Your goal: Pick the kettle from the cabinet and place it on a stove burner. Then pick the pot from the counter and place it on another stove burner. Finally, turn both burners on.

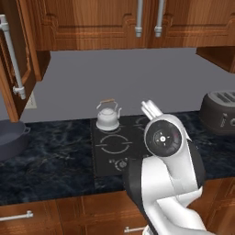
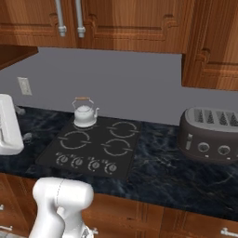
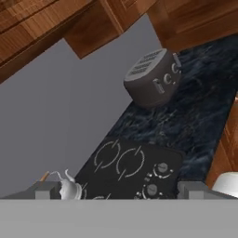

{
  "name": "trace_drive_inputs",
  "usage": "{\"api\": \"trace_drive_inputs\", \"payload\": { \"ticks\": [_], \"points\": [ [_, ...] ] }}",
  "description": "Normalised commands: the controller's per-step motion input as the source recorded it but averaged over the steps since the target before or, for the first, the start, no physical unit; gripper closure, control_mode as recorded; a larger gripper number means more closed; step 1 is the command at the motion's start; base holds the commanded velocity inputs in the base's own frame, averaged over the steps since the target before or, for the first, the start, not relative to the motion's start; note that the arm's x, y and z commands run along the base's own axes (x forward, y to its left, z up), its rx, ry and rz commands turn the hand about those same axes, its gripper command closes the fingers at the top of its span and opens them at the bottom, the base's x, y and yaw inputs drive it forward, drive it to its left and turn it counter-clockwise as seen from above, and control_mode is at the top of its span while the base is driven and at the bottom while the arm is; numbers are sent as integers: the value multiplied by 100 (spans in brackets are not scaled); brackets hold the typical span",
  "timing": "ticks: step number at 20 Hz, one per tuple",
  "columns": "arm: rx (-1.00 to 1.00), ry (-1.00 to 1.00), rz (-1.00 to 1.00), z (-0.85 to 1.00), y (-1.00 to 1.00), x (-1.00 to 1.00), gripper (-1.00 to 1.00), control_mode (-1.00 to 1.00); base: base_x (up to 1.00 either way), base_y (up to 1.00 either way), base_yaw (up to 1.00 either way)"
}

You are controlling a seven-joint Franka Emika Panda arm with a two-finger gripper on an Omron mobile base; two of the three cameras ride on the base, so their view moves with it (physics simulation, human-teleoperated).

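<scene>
Nearest the hand camera, two small grey fingertips [image 3: 44,189] were seen spread wide apart, nothing gripped between them. Beyond, the squat silver-white kettle [image 1: 108,117] with its arched wire handle was set upright on the rear left burner ring [image 2: 85,124] of the flat black glass cooktop [image 2: 135,153]. At the left, the dark grey pot [image 1: 10,137] was left on the veined black marble counter [image 1: 50,160]. A rounded, slotted toaster [image 2: 210,135] was seen to the right.
</scene>
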Motion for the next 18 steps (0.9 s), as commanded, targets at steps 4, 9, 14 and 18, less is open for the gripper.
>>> {"api": "trace_drive_inputs", "payload": {
  "ticks": [4, 9, 14, 18],
  "points": [
    [0, 0, 0, 0, 0, 0, -100, 100, -76, 12, -9],
    [0, 0, 0, 0, 0, 0, -100, 100, -58, 29, -12],
    [0, 0, 0, 0, 0, 0, -100, 100, -42, 50, -11],
    [0, 0, 0, 0, 0, 0, -100, 100, -24, 77, -9]
  ]
}}
